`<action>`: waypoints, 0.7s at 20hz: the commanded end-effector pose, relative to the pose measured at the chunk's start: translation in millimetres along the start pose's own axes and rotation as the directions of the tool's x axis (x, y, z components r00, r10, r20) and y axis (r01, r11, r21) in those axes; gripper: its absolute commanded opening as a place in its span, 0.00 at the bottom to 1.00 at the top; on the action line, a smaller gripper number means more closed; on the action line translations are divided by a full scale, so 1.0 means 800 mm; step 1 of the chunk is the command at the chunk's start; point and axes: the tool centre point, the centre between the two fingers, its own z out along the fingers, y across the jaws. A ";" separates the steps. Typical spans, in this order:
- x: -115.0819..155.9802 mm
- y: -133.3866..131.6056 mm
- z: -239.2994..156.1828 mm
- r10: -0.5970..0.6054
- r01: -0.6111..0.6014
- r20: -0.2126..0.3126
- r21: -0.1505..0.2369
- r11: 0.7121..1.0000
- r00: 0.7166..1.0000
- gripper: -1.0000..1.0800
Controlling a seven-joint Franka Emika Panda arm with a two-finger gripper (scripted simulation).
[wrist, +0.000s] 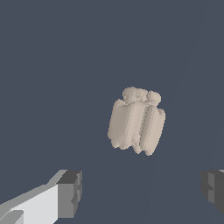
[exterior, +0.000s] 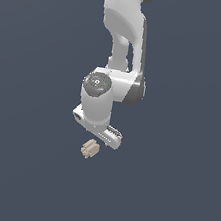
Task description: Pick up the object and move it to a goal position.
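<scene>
The object (exterior: 89, 149) is a small beige lumpy block with ridged sides, lying on the dark grey-blue floor. In the exterior view it sits just below the white gripper, whose fingers are hidden there behind the hand. In the wrist view the object (wrist: 136, 122) lies ahead of the gripper (wrist: 142, 192), a little beyond the gap between the two fingers and apart from both. The gripper is open and empty; one dark finger pad (wrist: 70, 193) and the other (wrist: 213, 189) stand wide apart.
The white arm (exterior: 125, 39) rises above the hand toward the top of the exterior view. The floor (exterior: 170, 193) is a plain dark grey-blue surface all around. No goal marker shows.
</scene>
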 end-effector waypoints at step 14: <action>0.045 0.013 0.027 0.224 -0.224 -0.021 -0.002 0.975 0.974 0.96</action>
